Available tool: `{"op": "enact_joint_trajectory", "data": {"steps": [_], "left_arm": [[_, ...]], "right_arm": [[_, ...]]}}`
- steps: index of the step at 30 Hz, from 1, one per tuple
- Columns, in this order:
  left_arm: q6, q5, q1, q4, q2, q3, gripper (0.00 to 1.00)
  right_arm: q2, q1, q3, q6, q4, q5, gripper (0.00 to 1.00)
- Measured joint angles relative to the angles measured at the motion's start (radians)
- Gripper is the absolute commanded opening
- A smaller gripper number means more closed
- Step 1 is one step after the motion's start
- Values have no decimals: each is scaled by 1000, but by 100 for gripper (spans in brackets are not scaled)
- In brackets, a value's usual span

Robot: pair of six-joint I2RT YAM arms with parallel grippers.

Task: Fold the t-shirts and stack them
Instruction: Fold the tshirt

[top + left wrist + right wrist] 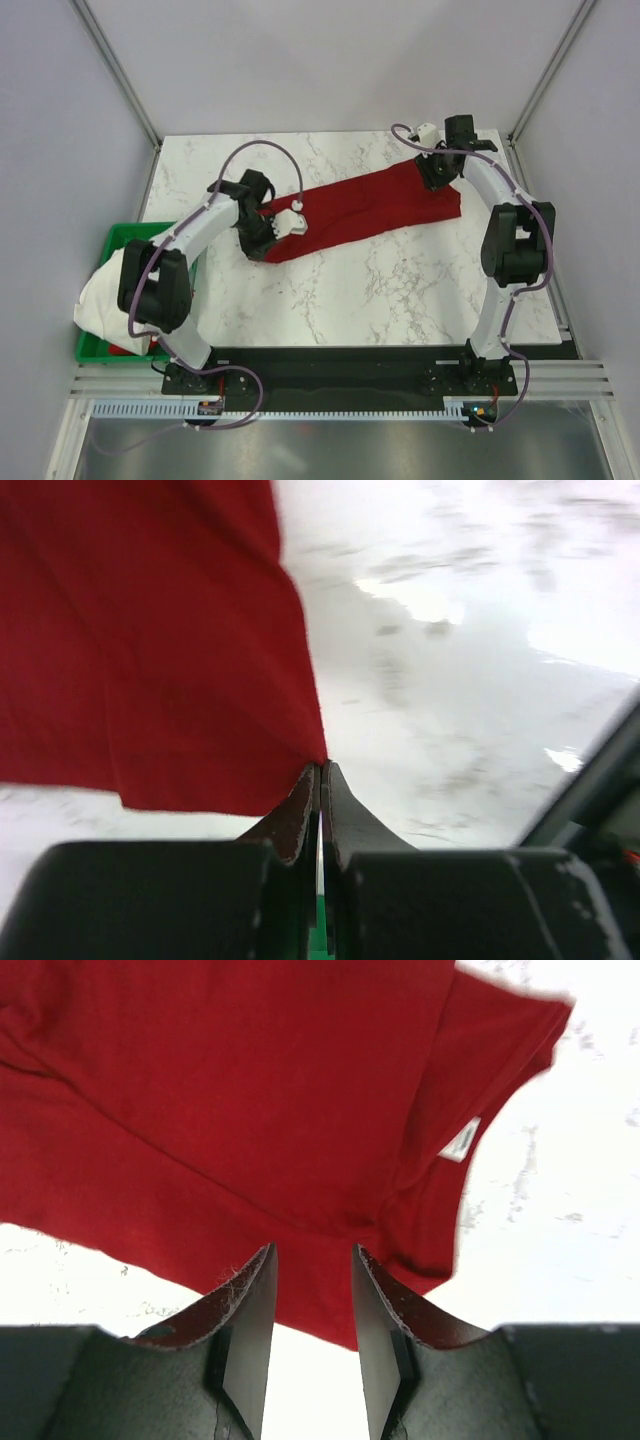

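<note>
Pinching the corner of a limp dark red cotton t-shirt [370, 210] in tightly closed jaws, the left gripper [321, 770] holds one end, the cloth trailing ahead of its tips. The right gripper [313, 1252] stands half-parted astride the far hem, with a small white neck label [459, 1142] just beyond. Light and floppy, the shirt likely handles best by corners or hem. Counted: one white garment [100, 295] draped over one green plastic bin [120, 238] to the left of the left claw, one red scrap [122, 350] beneath it, one red tee.

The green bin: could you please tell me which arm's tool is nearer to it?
Left. The left tool pinches the red shirt's end closest to the bin; the right tool is over the shirt's opposite end, across the table.
</note>
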Motion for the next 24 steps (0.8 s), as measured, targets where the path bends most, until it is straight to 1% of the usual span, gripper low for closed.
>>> {"op": "enact_joint_trajectory", "data": {"steps": [2, 3, 5, 6, 7, 9, 13, 16, 19, 24], "left_arm": [[-16, 28, -89, -60, -63, -41, 6], [-26, 49, -135, -89, -82, -60, 12], [-50, 81, -219, -142, -100, -97, 19], [-65, 94, -248, -170, -104, -113, 22], [-77, 103, -264, -192, -105, -122, 27], [-100, 108, -278, -243, -116, -128, 32], [-121, 103, -272, -274, -169, -121, 32], [-140, 101, -272, -259, -172, -109, 28], [-172, 100, -272, -209, -109, -87, 22], [-211, 100, -272, -86, 64, -57, 15]], "right_arm": [[28, 6, 0, 0, 0, 0, 43], [40, 8, 0, 0, 0, -1, 42], [67, 12, 0, 0, 0, 0, 43], [78, 13, 0, 2, 0, -1, 43], [88, 14, 0, 9, 0, -1, 43], [98, 14, 0, 24, 0, -2, 43], [98, 13, 2, 49, 2, 0, 43], [99, 13, 3, 58, 4, 7, 42], [109, 13, 19, 66, 5, 13, 42], [153, 13, 64, 75, 9, 43, 42]]}}
